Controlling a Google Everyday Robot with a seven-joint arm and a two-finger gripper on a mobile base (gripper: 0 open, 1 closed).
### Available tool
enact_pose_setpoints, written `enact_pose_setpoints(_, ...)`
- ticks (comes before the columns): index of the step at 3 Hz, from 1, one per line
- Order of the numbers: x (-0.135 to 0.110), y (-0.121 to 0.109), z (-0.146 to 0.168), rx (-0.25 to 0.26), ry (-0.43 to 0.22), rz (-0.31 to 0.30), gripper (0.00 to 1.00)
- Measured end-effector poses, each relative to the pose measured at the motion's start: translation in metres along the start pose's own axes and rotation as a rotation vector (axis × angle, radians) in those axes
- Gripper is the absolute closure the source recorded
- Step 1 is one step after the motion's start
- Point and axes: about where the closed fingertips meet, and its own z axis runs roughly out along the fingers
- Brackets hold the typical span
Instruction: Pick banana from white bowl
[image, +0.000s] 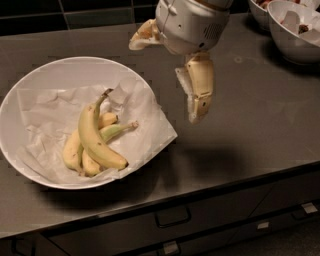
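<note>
Dark grey table (250, 150) fills the camera view. Above its bare middle hangs the robot's white-bodied gripper (195, 116), its cream fingers (201, 85) pointing down, spread wide open and holding nothing. Left of the fingers and nearer the camera sits the wide, shallow white bowl (15, 110), lined with crumpled white paper (142, 132). The long, curved yellow banana (90, 135) lies there on top of the shorter, paler bananas (72, 150), so it looks reachable from above. The fingers are well apart from it and are already spread wide. Smaller white bowls (295, 35) stand far right of the fingers.
</note>
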Motion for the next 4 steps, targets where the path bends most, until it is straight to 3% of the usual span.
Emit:
enact_pose_setpoints(1, -0.025, -0.022, 0.01, -0.011, -0.107, -0.229, 0.0)
enact_pose_setpoints(2, -0.027, -0.031, 0.01, 0.027, -0.108, -0.285, 0.0)
enact_pose_setpoints(3, -0.027, -0.031, 0.01, 0.027, -0.108, -0.285, 0.0)
enact_pose_setpoints(4, -0.044, -0.047, 0.015, 0.014, -0.095, -0.386, 0.0)
